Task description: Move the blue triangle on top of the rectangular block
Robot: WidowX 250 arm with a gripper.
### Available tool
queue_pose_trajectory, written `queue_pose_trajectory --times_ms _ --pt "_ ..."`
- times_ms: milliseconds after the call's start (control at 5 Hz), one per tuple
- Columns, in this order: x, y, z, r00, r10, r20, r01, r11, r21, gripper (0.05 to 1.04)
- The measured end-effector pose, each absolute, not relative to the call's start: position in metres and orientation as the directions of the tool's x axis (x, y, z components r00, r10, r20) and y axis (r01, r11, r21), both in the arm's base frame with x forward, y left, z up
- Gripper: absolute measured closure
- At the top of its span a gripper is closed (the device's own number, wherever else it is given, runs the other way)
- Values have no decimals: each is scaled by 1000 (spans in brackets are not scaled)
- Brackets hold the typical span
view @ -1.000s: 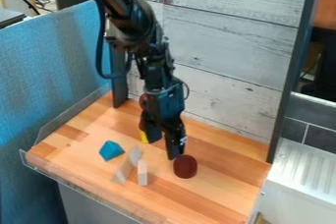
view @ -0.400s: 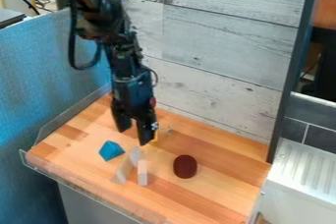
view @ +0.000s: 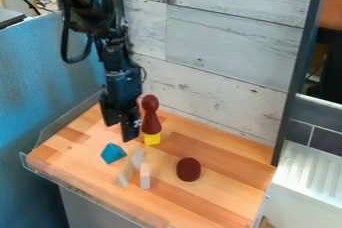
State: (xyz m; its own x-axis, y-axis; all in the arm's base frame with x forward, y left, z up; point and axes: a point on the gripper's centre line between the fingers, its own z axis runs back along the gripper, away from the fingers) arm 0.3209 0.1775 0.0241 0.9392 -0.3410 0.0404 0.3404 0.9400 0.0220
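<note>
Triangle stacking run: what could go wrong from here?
1. Clipping: the red pin-shaped piece and yellow block appear close beside the open hand; a sideways move might knock them.
2. Slipping: the blue triangle has slanted faces, so a grasp could slide off.
3. Toppling: the nearer pale block looks narrow, so if that's the target, the triangle may not balance.

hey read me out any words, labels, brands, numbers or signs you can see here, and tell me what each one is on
No readable text anywhere.
Gripper: small pale marks on its side, too small to read; I can't tell if they are lettering.
Blue triangle, yellow block, dark red oval piece: no lettering I can make out.
</note>
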Motion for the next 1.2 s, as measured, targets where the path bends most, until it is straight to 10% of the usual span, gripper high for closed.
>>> queue_pose_trajectory --times_ms 1200 --pt "329 199 -24 843 -529 99 518 848 112 83"
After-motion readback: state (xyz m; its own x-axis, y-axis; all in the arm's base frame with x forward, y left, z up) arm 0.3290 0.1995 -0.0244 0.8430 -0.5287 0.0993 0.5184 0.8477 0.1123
